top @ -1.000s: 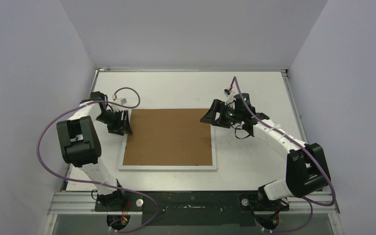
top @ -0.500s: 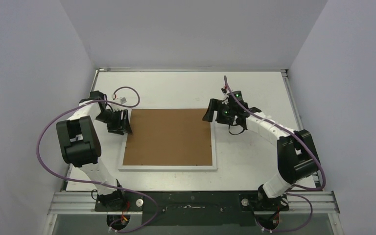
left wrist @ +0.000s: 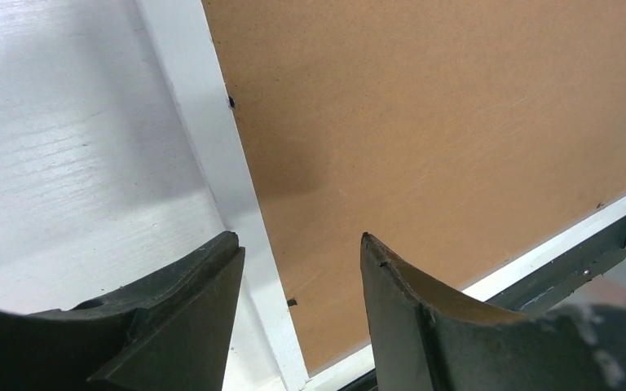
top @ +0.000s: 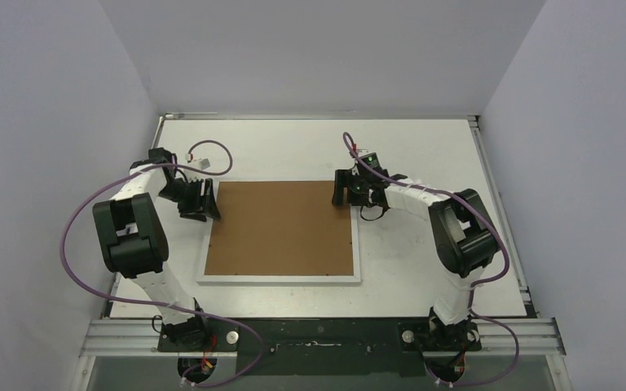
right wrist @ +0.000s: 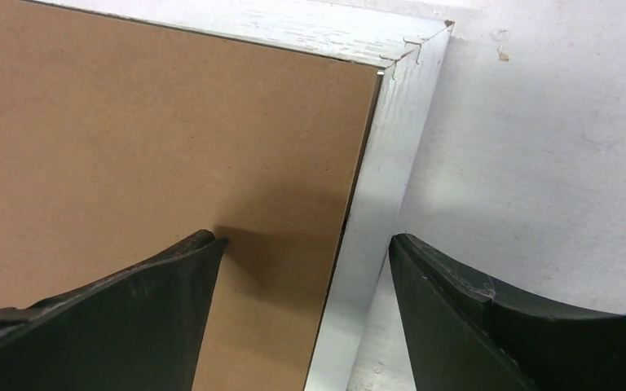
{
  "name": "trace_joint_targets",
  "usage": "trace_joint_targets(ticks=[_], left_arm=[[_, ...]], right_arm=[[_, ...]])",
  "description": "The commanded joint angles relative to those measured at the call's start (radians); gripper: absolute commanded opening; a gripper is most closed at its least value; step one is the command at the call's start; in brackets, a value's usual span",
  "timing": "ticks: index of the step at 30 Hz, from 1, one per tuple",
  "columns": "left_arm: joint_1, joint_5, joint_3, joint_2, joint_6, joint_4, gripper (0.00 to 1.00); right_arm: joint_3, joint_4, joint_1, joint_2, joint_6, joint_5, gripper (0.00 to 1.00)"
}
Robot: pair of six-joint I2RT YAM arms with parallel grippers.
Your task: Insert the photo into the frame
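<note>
One white bench (top: 293,147) fills the floor of a three-walled enclosure, with pale walls closing it in at the left, top and right of the overhead view.

One frame (top: 277,278) lies flat and face down at the centre of the bench, left of the middle. One brown board (top: 281,228) covers its back, with a thin white rail showing all round. Whether a print lies under the board cannot be told.

Bare bench borders the frame on every side. The strip is widest on the right, broad at the top, and narrower at the left and bottom.

There are two arms. The left arm (top: 130,232) bends up the left side, and the right arm (top: 460,236) curls in from the lower right. Each trails one purple cable (top: 63,236).

There are two pairs of fingers. The left fingers (top: 200,204) sit at the frame's left rail near its upper left corner. In the wrist view they are spread and released, one tip (left wrist: 175,318) over the bench and the other over the board, with the rail in the gap. The right fingers (top: 342,189) sit at the upper right corner, also spread and grasping nothing. There one tip (right wrist: 130,318) is over the board and the other over the bench.

Two small dark notches (left wrist: 231,103) mark the seam between board and rail. Staple lines cross the mitred corner (right wrist: 412,50).
</note>
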State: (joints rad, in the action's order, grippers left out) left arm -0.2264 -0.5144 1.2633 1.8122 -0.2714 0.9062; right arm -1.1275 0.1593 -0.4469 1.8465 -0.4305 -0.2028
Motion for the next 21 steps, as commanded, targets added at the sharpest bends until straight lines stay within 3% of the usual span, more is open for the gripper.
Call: trace_joint_targets(ticks=[1, 10, 21], left_arm=[[-0.007, -0.041, 0.049, -0.042, -0.003, 0.018, 0.53], [-0.005, -0.045, 0.048, -0.021, 0.001, 0.014, 0.53], [-0.004, -0.039, 0.038, -0.005, -0.002, 0.0, 0.53]], right_arm=[[-0.024, -0.019, -0.014, -0.015, 0.037, 0.056, 0.74], [0.053, -0.031, -0.056, -0.017, 0.034, 0.078, 0.41], [0.123, -0.026, -0.079, 0.008, 0.042, 0.118, 0.42]])
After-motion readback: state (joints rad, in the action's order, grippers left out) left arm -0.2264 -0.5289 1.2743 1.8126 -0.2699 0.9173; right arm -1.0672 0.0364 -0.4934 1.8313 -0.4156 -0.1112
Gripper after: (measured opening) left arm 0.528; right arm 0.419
